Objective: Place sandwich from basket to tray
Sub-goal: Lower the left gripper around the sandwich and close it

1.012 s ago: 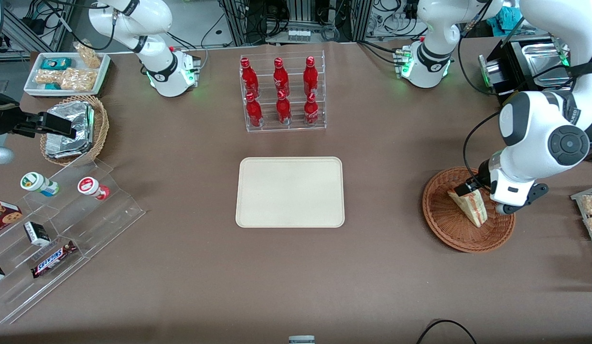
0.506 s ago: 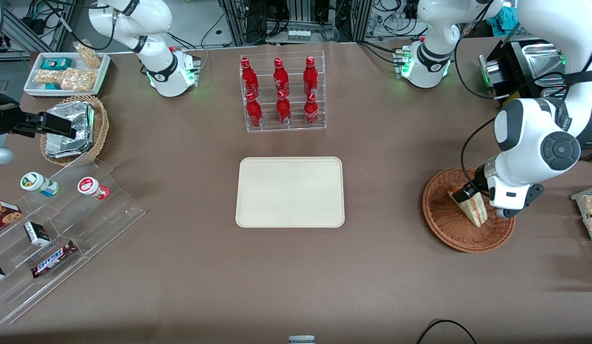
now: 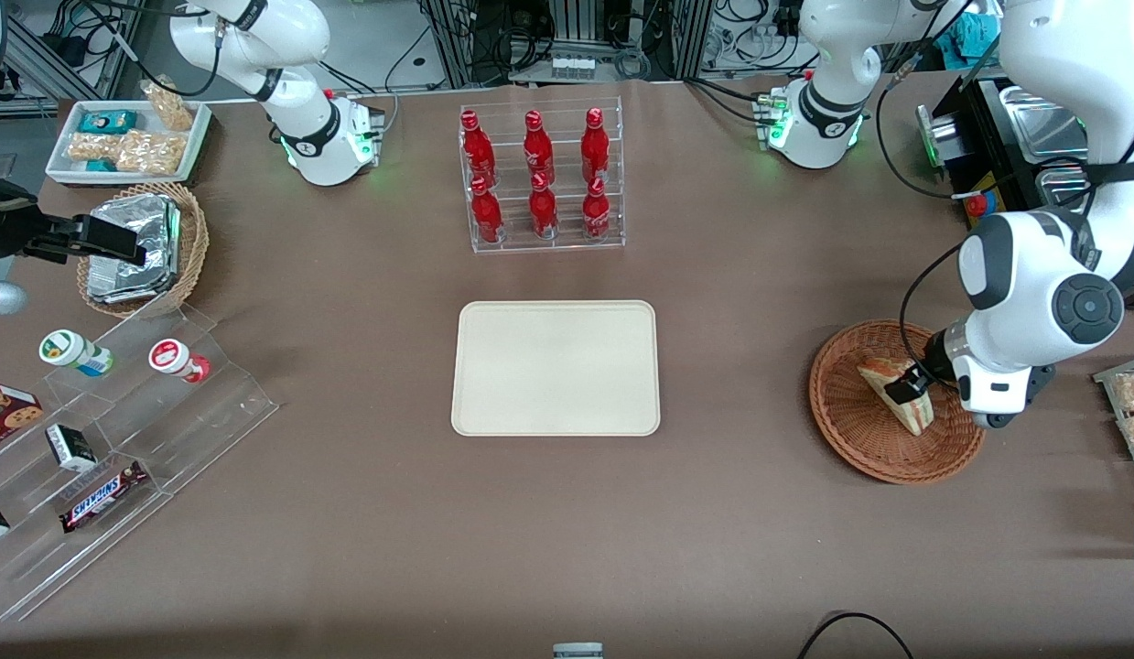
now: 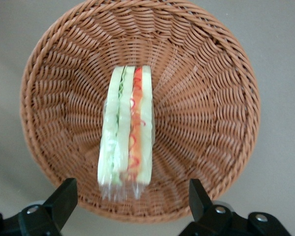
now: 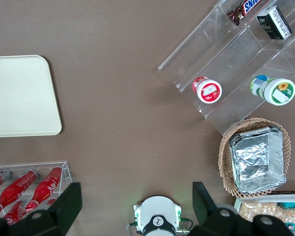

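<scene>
The sandwich (image 4: 127, 129) lies in the basket (image 3: 850, 430), resting on the woven floor with its layered edge turned up toward the wrist camera — pale bread, green filling, red-orange filling, all under clear wrap. In the front view the sandwich (image 3: 896, 389) sits in the part of the basket toward the working arm, with its pointed end nearer the front camera.

The claw (image 4: 130, 204) hovers over the basket (image 4: 211, 98) with its fingers (image 4: 61, 201) spread wide, one on each side of the sandwich's wrapped end and neither touching it. In the front view the claw (image 3: 910, 386) shows as a dark tip against the sandwich, just below the white wrist; how high it sits above the wedge is hard to judge there, though it looks close.

The tray (image 3: 556, 367) lies flat at the middle of the bench (image 3: 750, 531), well apart from the basket and toward the parked arm's end from it. Its surface is bare. Farther from the front camera than the tray stands a clear rack of red bottles (image 3: 541, 178).

At the parked arm's end of the bench sit a smaller tan basket (image 3: 193, 247) holding foil packs (image 3: 132, 245), a white tray of snack packets (image 3: 127, 140) and a clear stepped stand (image 3: 118, 439) with small cups, boxes and a chocolate bar.
</scene>
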Robot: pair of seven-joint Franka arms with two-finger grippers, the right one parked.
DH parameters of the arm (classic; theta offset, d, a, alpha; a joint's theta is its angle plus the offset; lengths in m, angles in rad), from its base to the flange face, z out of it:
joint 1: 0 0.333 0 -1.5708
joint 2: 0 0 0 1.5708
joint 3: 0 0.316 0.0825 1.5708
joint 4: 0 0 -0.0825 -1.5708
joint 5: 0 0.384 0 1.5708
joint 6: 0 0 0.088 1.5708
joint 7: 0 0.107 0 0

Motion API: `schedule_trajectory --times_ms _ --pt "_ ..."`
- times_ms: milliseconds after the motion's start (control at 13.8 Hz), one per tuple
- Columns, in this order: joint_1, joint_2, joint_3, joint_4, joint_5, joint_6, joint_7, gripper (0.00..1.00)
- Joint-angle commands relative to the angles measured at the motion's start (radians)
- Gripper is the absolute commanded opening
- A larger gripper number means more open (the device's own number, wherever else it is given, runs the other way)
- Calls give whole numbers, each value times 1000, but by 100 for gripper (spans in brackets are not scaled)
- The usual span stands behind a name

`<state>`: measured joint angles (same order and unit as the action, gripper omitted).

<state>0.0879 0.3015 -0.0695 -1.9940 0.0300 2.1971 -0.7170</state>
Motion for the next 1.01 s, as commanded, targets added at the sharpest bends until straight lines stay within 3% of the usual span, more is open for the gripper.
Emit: schedule_trajectory --times_ms 0,578,651,723,795,940 --pt "3 11 1 -46 8 91 -27 100" --pt "26 56 7 -109 7 197 -28 99" --pt "38 56 7 -106 7 193 -30 89" --pt "42 53 7 -103 7 190 -30 62" --pt "43 54 7 -103 5 188 -32 46" --pt "43 53 7 -103 5 188 -47 20"
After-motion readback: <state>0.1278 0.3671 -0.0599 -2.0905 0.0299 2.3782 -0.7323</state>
